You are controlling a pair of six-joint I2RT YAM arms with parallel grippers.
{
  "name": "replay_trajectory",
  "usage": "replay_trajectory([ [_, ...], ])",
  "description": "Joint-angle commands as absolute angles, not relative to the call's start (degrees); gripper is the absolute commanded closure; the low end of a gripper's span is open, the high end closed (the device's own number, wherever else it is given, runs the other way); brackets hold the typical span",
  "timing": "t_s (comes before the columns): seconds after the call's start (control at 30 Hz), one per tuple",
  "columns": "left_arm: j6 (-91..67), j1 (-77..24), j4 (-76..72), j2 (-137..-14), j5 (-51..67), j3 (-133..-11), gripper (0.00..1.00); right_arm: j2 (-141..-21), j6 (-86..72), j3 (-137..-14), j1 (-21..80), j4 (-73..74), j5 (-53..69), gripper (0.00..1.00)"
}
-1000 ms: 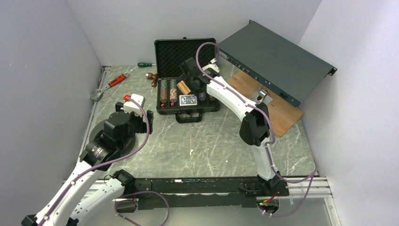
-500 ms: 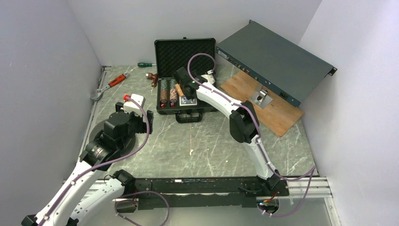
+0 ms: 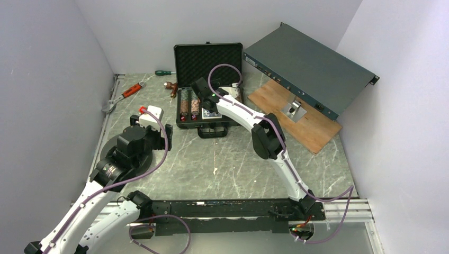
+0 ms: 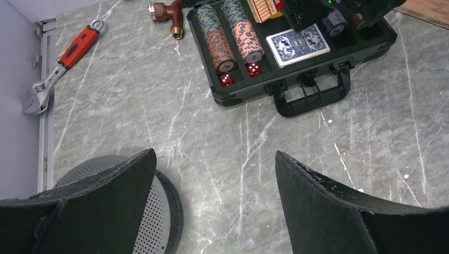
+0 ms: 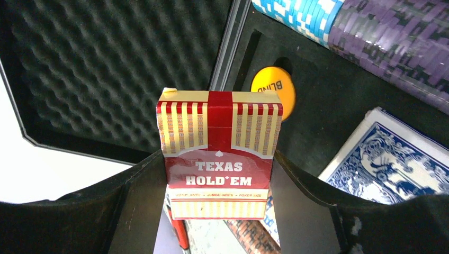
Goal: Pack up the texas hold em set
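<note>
The black case (image 3: 212, 131) lies open on the table with its foam lid (image 3: 206, 57) upright. Striped chip stacks (image 4: 218, 39) and two red dice (image 4: 226, 80) fill its left slots. The blue deck (image 4: 296, 45) lies flat in the middle. My right gripper (image 3: 200, 94) hovers over the case, shut on the red "Texas Hold'em" deck (image 5: 219, 137), which stands on end between the fingers (image 5: 132, 206). Beneath it are a yellow blind button (image 5: 272, 84), purple chips (image 5: 392, 37) and the blue deck (image 5: 392, 159). My left gripper (image 4: 214, 159) hangs open and empty over bare table, short of the case.
A red-handled wrench (image 4: 63, 69), a green screwdriver (image 3: 165, 72) and a copper pipe fitting (image 4: 167, 13) lie left of the case. A long grey-green rack box (image 3: 307, 66) leans over a wooden board (image 3: 302, 116) at right. A round perforated disc (image 4: 122, 211) sits under my left gripper.
My right gripper has carried the red deck down and a little leftward over the open case. The left arm has not moved.
</note>
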State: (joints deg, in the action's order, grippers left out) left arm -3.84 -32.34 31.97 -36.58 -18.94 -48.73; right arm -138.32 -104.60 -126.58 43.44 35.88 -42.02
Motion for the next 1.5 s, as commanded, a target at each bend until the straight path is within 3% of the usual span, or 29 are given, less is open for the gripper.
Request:
replay_trajectory([
  [0.0,-3.96,-32.12,29.79,-36.03,-18.88,-48.52,0.11,-138.99,-105.34,-129.47,42.92,28.57,-46.28,1.0],
  [1.47,-3.96,-32.12,29.65,-36.28,-18.64,-48.34,0.11,-143.21,-112.76,-127.44,41.02,32.05,-37.95,1.0],
])
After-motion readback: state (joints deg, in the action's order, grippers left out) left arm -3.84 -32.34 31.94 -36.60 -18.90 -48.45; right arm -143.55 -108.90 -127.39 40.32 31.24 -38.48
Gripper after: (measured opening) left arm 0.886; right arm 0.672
